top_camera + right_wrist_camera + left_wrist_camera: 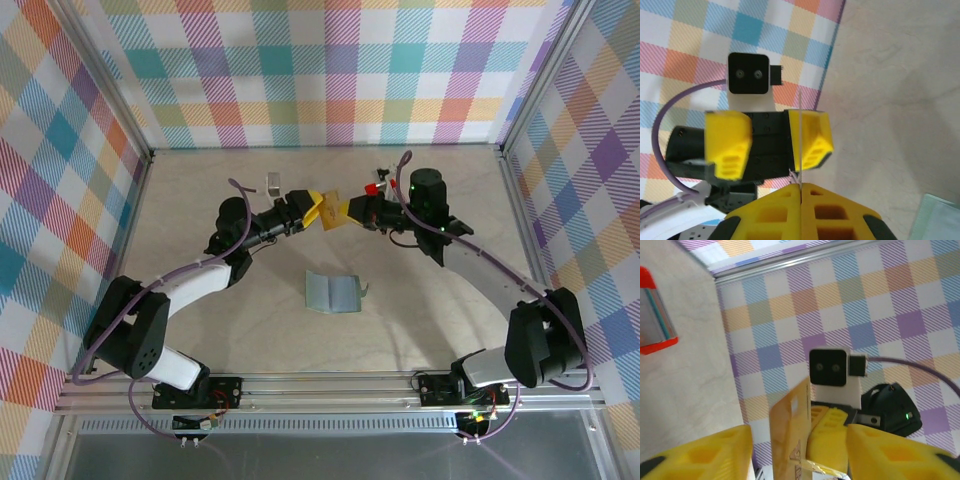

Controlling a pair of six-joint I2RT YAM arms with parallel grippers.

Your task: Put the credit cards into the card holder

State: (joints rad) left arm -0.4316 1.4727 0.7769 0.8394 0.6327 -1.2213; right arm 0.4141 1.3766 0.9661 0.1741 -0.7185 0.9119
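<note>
Mid-air handover: the right gripper (801, 194) is pinching the gold credit card (787, 430) edge-on. The left gripper (300, 210) is standing spread around it, probably to regrip. The card holder (332, 292) is lying flat on the table (200, 200) nearby.

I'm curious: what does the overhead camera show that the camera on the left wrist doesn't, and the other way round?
The overhead view adds the grey-green card holder, lying flat on the table nearer the arm bases and apart from both arms. The left wrist view adds close detail: the gold card stands between the left end effector's spread yellow fingers. Both views share that card, the right end effector gripping it, and a small red box.
</note>
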